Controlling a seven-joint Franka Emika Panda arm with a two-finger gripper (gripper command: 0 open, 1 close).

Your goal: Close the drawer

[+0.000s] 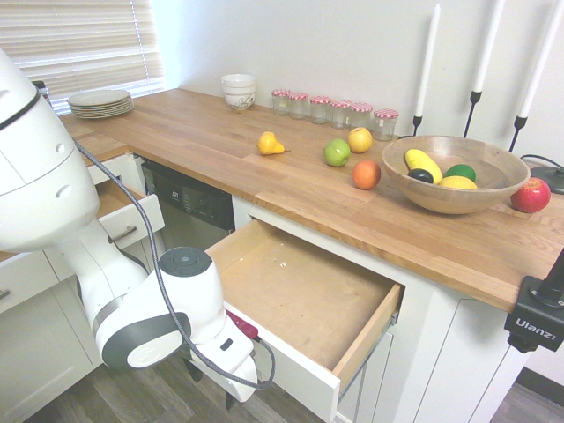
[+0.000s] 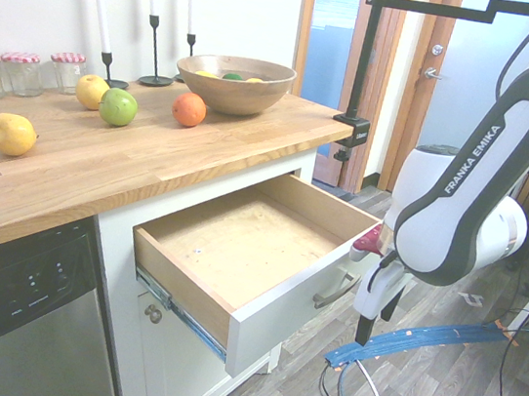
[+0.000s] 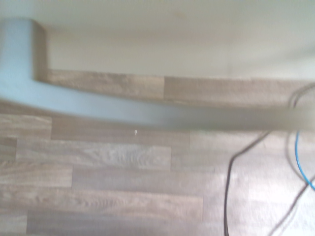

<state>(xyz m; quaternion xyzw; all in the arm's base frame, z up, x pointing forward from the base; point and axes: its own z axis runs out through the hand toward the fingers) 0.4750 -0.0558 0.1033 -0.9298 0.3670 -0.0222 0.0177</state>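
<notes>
Under the butcher-block counter [image 1: 220, 145] the drawer [image 1: 304, 291] stands pulled well out, its plywood bottom bare apart from a few pale specks. On the counter at about 1 o'clock from it, the wooden bowl [image 1: 454, 198] holds a yellow squash-like piece, a green one, a dark one and a yellow one. Behind, at 12 o'clock, a row of glass jars [image 1: 333, 111] with red-checked lids stands by the wall; what is in them cannot be made out.

The gripper [image 2: 362, 332] hangs low in front of the drawer's white panel, just beside its curved bar handle [image 2: 334, 292]; its fingers are wide apart.

The first exterior view alone shows a narrower drawer [image 1: 123, 211] standing open at 9 o'clock, stacked plates [image 1: 100, 103] and white bowls [image 1: 238, 90]. The second alone shows the handle beside the arm. The wrist view gives a blurred grey bar [image 3: 147, 114] over wood-plank floor [image 3: 98, 196].
</notes>
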